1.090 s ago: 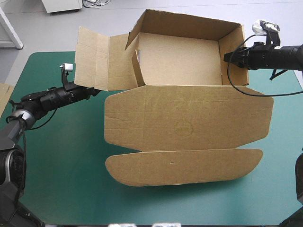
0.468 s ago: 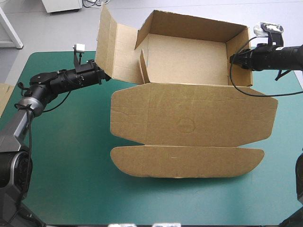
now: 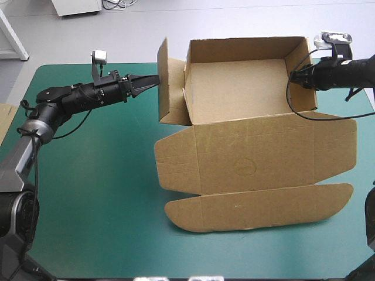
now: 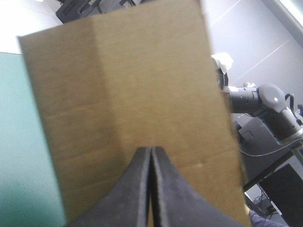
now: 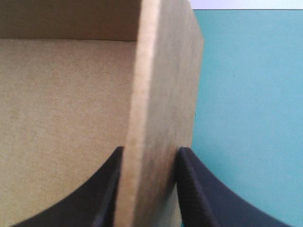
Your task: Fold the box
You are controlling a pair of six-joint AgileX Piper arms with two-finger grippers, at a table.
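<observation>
The brown box (image 3: 246, 88) stands as an open tray at the back of the table, its lid (image 3: 258, 158) lying flat toward the front with a rounded flap (image 3: 258, 205) at its edge. The left side flap (image 3: 171, 82) stands upright beside the tray's left wall. My left gripper (image 3: 153, 81) is shut, its tip against that flap's outer face; in the left wrist view the gripper (image 4: 150, 151) meets the brown board (image 4: 128, 85). My right gripper (image 3: 295, 76) is shut on the tray's right wall, and in the right wrist view that gripper (image 5: 150, 153) has a finger on each side of the wall (image 5: 161, 85).
An edge of more brown board (image 3: 4, 120) shows at the table's left edge. Bare teal-green cover (image 3: 88, 193) lies to the left and front of the box, and a strip (image 5: 246, 94) lies outside the right wall.
The left flap has swung from lying flat to upright, pushed by my left gripper moving right. The whole box has slid to the right, my right gripper with it.
</observation>
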